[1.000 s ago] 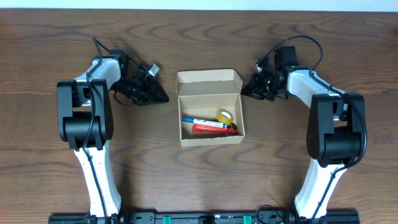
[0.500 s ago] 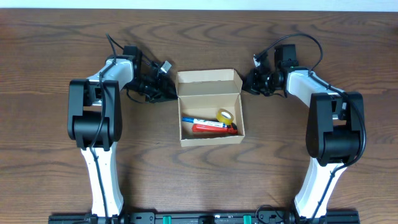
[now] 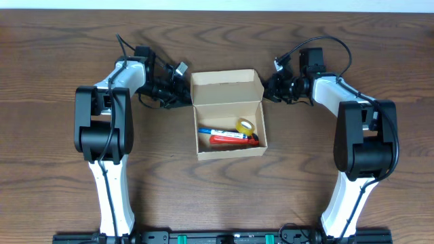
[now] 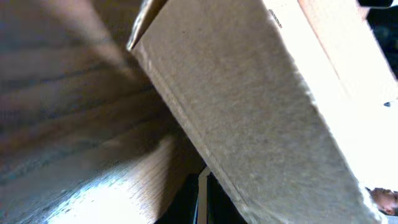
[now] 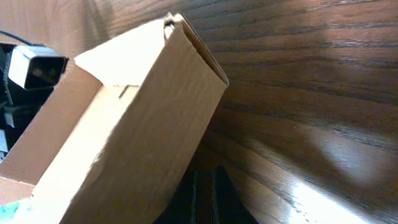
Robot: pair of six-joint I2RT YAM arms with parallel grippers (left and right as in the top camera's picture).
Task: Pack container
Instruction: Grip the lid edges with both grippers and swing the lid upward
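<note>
The tan cardboard container (image 3: pixel 230 153) sits mid-table with its flap lid (image 3: pixel 226 87) raised at the back. Inside lie a blue marker (image 3: pixel 211 130), a red tool (image 3: pixel 229 139) and a yellow tape roll (image 3: pixel 245 126). My left gripper (image 3: pixel 184 99) is shut and pressed against the lid's left edge. In the left wrist view its fingers (image 4: pixel 202 199) sit under the lid (image 4: pixel 261 93). My right gripper (image 3: pixel 266 93) is shut against the lid's right edge. In the right wrist view its fingers (image 5: pixel 204 196) lie low beside the lid (image 5: pixel 143 124).
The dark wooden table (image 3: pixel 217 196) stretches around the box. Both arm bases stand at the front edge, left (image 3: pixel 112 203) and right (image 3: pixel 346 203). Cables loop above each wrist.
My left gripper has moved right from open table to the lid's left edge. My right gripper has edged left to the lid's right edge. The lid has shifted slightly left.
</note>
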